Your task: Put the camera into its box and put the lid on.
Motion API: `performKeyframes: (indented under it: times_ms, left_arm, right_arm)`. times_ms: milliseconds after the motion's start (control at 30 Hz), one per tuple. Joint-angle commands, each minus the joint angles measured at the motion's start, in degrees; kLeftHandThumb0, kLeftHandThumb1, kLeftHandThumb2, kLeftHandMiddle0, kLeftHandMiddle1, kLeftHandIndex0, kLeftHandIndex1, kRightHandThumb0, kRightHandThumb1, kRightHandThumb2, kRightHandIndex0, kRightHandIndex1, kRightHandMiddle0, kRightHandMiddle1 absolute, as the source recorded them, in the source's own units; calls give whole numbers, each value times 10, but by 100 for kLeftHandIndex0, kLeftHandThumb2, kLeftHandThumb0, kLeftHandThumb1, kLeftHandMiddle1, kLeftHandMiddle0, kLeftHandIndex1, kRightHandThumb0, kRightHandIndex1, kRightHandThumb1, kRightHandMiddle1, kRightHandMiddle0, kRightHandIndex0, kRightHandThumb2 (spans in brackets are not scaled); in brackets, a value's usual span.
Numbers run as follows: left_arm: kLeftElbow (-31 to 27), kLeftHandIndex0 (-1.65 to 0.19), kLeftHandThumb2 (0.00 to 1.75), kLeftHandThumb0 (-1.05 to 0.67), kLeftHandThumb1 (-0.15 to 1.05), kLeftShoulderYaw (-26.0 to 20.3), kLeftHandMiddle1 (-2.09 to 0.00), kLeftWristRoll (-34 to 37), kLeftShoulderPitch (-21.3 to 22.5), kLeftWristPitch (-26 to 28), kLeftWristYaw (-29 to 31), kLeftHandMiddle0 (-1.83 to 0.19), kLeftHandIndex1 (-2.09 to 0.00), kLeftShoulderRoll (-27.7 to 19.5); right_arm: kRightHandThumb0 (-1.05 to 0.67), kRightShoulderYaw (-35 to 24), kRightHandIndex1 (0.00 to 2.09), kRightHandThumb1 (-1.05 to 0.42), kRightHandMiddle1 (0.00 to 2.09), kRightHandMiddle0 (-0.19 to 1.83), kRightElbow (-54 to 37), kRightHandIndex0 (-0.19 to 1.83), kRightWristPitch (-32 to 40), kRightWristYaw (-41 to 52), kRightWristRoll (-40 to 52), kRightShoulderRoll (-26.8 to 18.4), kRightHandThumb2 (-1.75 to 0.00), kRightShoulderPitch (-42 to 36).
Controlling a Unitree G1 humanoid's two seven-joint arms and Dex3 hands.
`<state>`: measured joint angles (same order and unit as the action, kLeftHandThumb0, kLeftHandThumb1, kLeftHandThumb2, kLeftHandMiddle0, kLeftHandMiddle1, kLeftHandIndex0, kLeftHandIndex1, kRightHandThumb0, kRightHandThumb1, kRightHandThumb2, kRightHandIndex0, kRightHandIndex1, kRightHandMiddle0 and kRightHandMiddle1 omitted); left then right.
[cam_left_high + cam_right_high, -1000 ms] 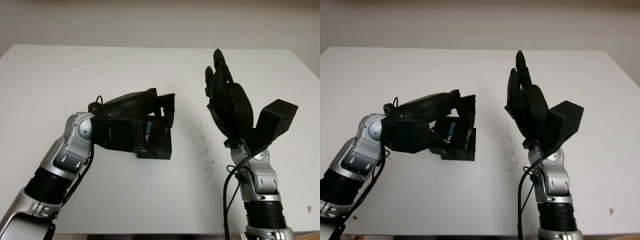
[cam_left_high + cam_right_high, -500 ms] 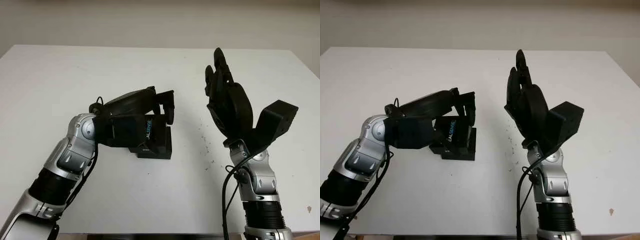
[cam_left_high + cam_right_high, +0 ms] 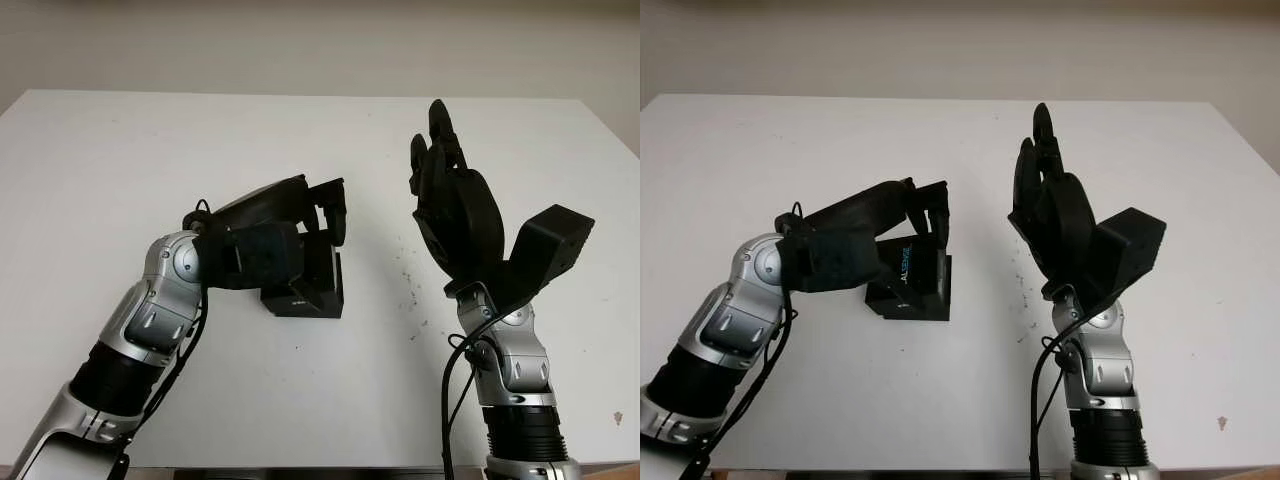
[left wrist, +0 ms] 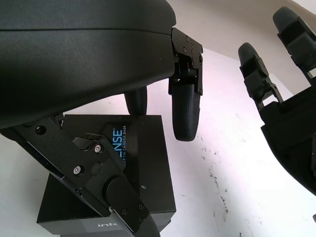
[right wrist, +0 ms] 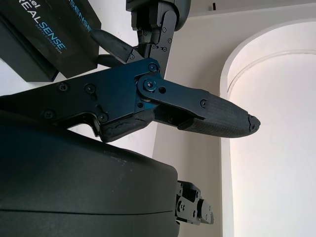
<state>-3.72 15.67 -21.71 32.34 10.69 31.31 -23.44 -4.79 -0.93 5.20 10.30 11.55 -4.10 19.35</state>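
A black RealSense camera box sits near the middle of the white table, its lid on top. The left hand hovers just over the box — fingers closed around the lid, gripping it. The right hand is raised to the box's right, well apart from it, fingers pointing upward — open and empty.

White table: 1 black box was set near its middle; small dark specks were scattered just beside it.
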Motion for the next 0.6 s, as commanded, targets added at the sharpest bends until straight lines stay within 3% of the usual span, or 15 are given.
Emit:
performKeyframes:
  times_ms: [0,567]
  left_arm:
    - [1,-11,6,-10,96,4,-209,3,2,-1,1,-23,-201,3]
    - [45,-12,6,-7,95,17,-209,22,26,-24,15,-16,-201,16]
  right_arm:
    - [-77,2,0,-105,0,-19,-2,-19,-7,-1,-1,1,-71,-4]
    - [-80,8,0,-105,0,-19,-3,-19,-18,-2,-7,3,-68,-9]
